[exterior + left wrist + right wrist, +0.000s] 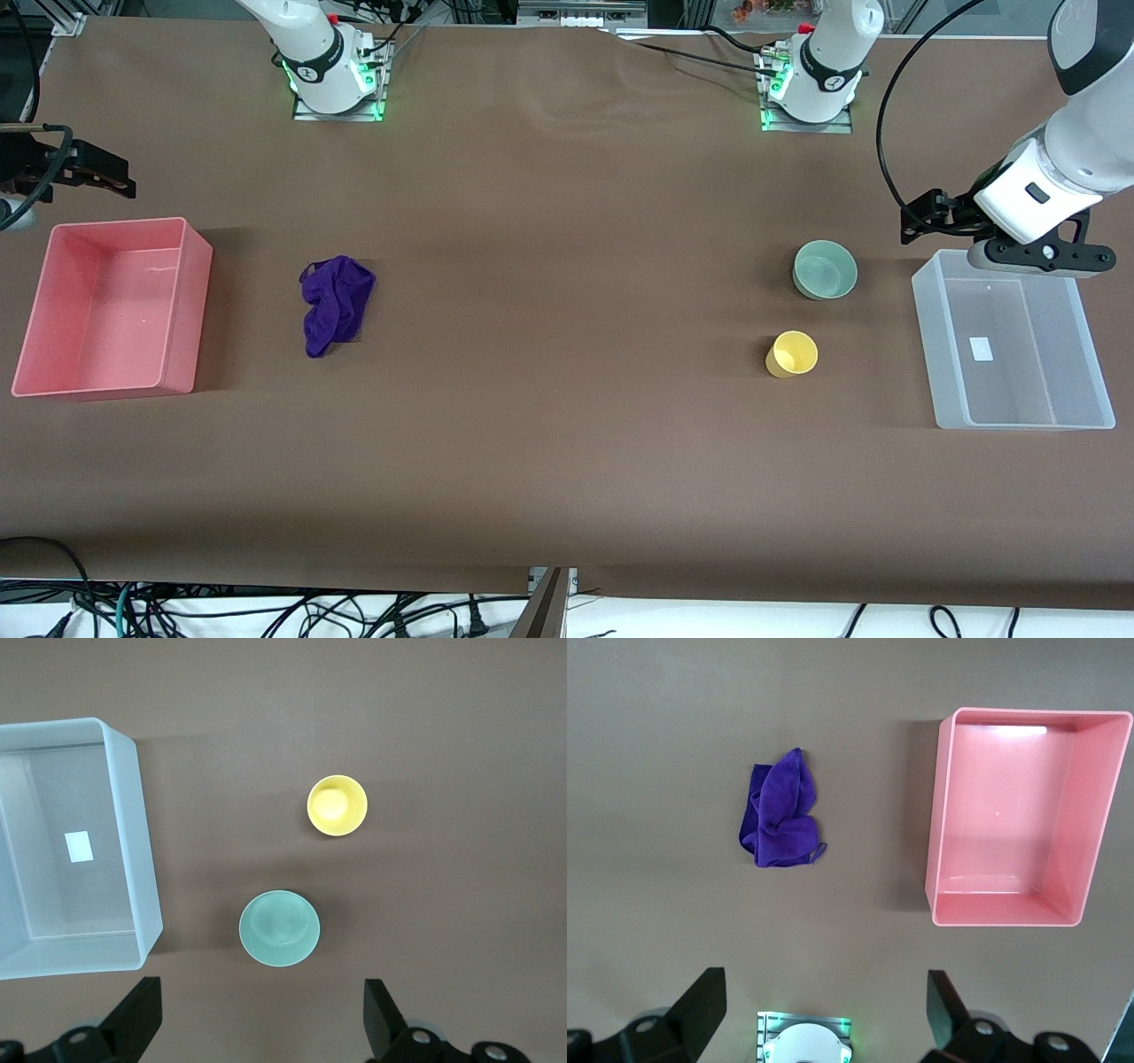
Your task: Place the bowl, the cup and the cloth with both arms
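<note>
While both arms hang high at the table's two ends, the bowl, the cup and the cloth lie untouched on the brown table. Pale green and upright, the bowl stands near the clear bin toward the left arm's end; the yellow cup stands apart from it, nearer the front camera. The purple cloth lies crumpled well away, near the pink bin toward the right arm's end. Both bins hold nothing.

The left gripper hangs over the table at the clear bin's edge, fingers spread wide and holding nothing; only its fingertips show in the left wrist view. The right gripper is cut off at the frame's edge in the front view, above the pink bin's end of the table; its wrist view shows its fingers parted too, with an arm's lit base between them.
</note>
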